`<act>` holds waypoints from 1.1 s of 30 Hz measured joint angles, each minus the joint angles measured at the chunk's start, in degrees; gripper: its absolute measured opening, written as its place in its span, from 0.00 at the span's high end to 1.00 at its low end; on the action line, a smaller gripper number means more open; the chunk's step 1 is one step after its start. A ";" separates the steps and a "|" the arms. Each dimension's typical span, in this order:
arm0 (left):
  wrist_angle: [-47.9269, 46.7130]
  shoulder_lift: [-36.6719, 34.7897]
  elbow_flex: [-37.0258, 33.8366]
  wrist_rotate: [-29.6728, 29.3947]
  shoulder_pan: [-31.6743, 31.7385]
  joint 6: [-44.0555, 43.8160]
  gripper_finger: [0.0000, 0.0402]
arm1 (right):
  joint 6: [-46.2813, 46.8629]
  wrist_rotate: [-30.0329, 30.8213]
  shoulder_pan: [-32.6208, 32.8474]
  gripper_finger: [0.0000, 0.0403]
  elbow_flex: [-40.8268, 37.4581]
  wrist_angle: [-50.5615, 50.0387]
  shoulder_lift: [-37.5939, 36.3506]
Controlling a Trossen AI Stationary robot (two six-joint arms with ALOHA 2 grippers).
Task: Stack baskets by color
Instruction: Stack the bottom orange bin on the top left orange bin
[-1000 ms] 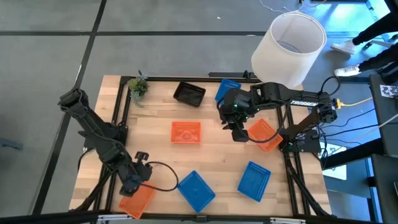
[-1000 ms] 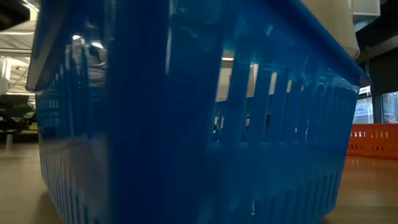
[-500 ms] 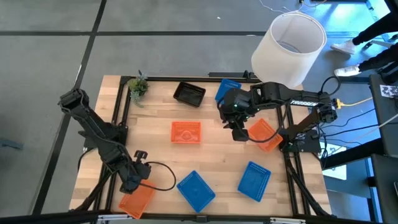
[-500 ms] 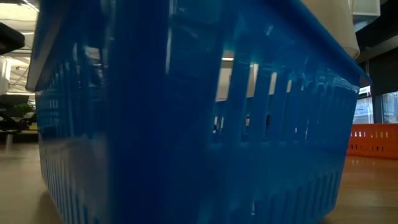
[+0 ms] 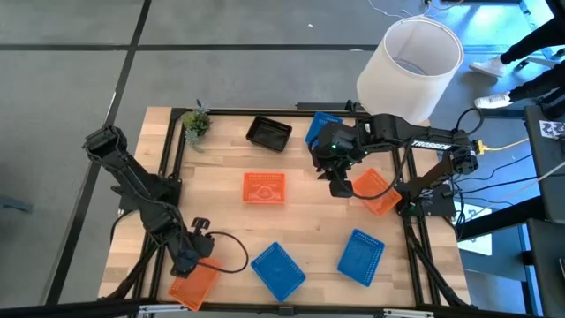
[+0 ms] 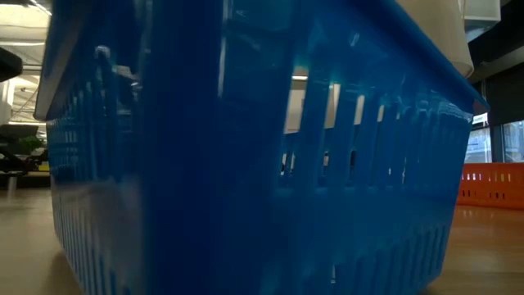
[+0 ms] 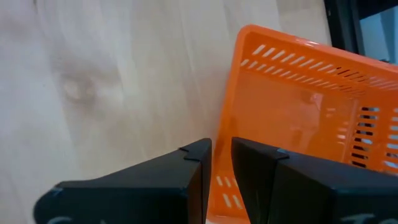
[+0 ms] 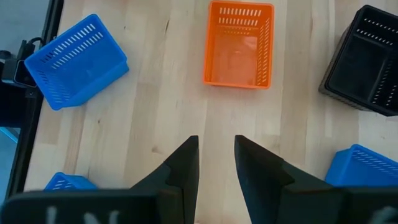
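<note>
Down low, left gripper (image 7: 221,158) straddling orange basket (image 7: 298,118) rim

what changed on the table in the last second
The left gripper crept slightly toward the table's near edge, its fingers straddling the rim of the orange basket at the near left corner. The right gripper edged slightly back, holding nothing. No basket moved.

White lettering along the right arm (image 5: 422,133) in the high view, reading roughly "TROSSEN", letters too small to confirm fully; black-and-white square marker on a panel (image 5: 553,129) at the right edge, code unreadable; no other legible text anywhere
</note>
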 joint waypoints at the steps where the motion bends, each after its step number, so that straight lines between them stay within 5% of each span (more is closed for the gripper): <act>1: 0.04 0.00 -0.06 -0.01 0.00 -0.01 0.86 | 0.00 0.01 0.00 0.75 0.00 0.00 0.00; 22: 0.10 3.46 -0.08 0.28 0.00 1.88 0.86 | -0.17 0.52 0.02 0.75 0.00 -0.04 0.00; 33: 0.61 3.54 -0.08 -6.08 1.25 0.40 0.89 | 0.04 2.41 0.02 0.75 0.00 -0.07 0.00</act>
